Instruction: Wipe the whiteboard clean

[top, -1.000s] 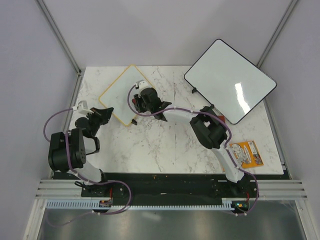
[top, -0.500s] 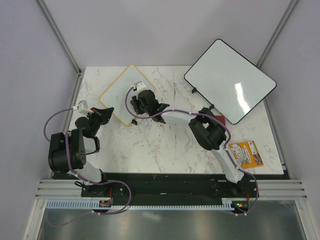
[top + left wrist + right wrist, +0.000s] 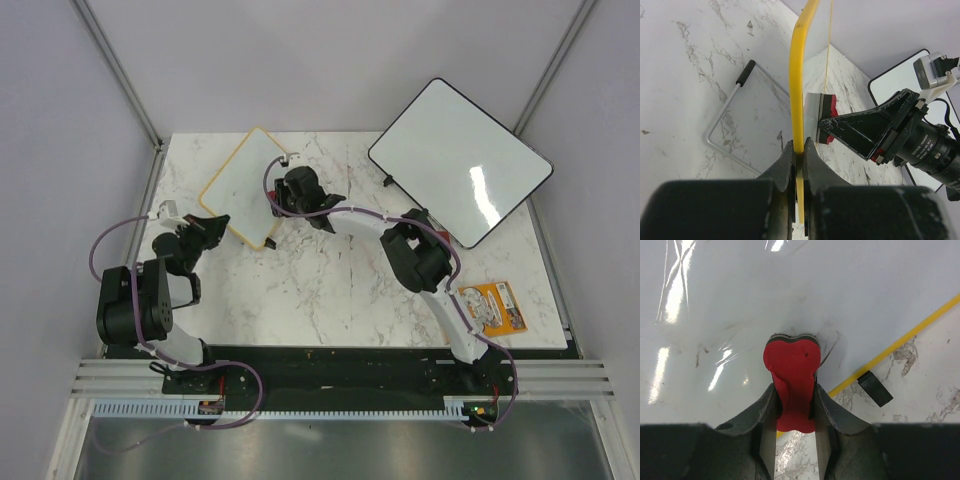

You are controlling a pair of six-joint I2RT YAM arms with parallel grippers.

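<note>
Right hand [image 3: 792, 390] clamps red eraser [image 3: 791, 360] against whiteboard [image 3: 790, 285]; left hand [image 3: 799, 150] pinches its yellow frame [image 3: 796, 75].

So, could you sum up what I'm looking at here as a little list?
Left hand: clamped on the edge of the yellow-framed whiteboard
Right hand: gripping a red eraser, pressed on that board
Board marks: faint smudges near the eraser
Elsewhere: black-framed whiteboard far right, orange packet near right
</note>
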